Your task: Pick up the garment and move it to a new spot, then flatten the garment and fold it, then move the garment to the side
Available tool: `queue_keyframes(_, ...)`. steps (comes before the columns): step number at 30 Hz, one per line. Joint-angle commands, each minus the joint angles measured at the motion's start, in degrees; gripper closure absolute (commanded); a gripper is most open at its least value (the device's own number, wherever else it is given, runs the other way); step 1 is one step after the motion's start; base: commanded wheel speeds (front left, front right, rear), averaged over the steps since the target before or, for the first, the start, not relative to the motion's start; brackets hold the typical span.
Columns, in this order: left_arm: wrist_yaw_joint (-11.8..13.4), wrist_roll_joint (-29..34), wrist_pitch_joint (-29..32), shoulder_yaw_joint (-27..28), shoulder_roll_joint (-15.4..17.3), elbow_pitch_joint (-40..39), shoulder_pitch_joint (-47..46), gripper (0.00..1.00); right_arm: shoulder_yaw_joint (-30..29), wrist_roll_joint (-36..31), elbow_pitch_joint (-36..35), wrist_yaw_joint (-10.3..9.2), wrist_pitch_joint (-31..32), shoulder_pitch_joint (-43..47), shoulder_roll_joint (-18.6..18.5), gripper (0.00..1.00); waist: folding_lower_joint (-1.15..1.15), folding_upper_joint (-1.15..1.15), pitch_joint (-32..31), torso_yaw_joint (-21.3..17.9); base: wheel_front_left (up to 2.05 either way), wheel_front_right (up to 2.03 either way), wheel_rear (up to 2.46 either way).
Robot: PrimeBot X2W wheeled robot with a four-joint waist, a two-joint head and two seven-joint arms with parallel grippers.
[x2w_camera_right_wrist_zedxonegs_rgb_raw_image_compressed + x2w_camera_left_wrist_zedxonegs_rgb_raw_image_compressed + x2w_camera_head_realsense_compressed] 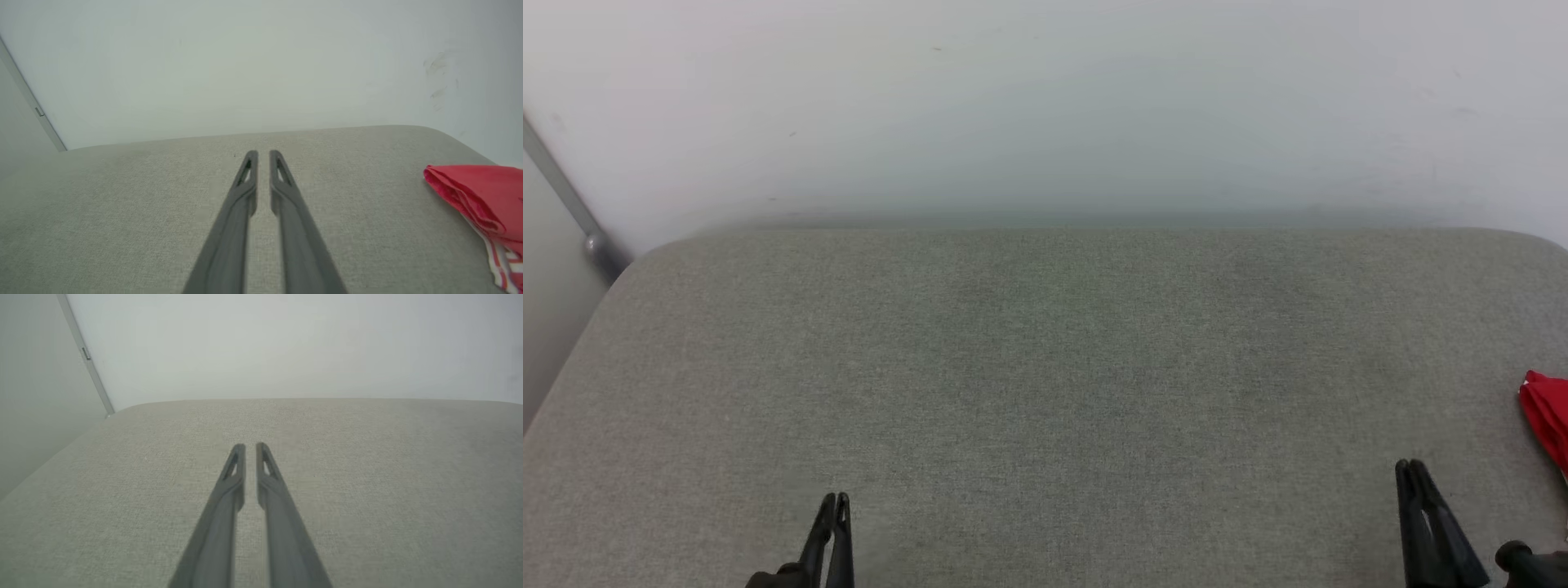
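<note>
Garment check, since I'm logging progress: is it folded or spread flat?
Folded or bunched: the garment shows stacked red layers on the cushion, not spread flat. Much of it is cut off.

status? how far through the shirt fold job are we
Looks near the end, though I can't be sure. Done: the garment lies in layers at the right edge of the grey surface. In hand: nothing; left gripper and right gripper are slightly open and empty. Left: apparently nothing.
</note>
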Motion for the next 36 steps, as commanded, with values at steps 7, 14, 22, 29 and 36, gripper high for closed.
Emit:
queue_keyframes(7,-0.7,-6.9,1.4,0.4,0.1,1.1,-1.2,1.00,0.3,6.6,1.3,0.00,1.3,-1.2,-0.3,1.00,0.00,0.00,0.1,-0.1,0.00,0.00,0.00)
queue_keyframes(14,-1.6,-15.1,3.2,0.9,0.3,2.2,-3.0,1.00,0.5,14.6,2.6,-0.01,2.9,-3.0,-0.7,1.00,0.00,0.00,0.3,-0.2,0.00,0.00,0.00)
queue_keyframes(22,-2.5,-23.8,5.0,1.6,0.5,3.3,-4.8,1.00,0.6,22.9,3.9,-0.01,4.6,-4.8,-1.0,1.00,0.00,0.00,0.5,-0.3,0.00,0.00,0.00)
queue_keyframes(29,-3.2,-30.7,6.6,2.2,0.7,4.0,-6.2,1.00,0.7,29.4,4.9,-0.01,6.0,-6.2,-1.2,1.00,0.00,0.00,0.7,-0.4,0.00,0.00,0.00)
queue_keyframes(36,-3.9,-37.0,8.0,2.7,0.7,4.6,-7.4,1.00,0.7,35.5,5.8,-0.01,7.4,-7.4,-1.3,1.00,0.00,0.00,0.8,-0.5,0.00,0.00,0.00)
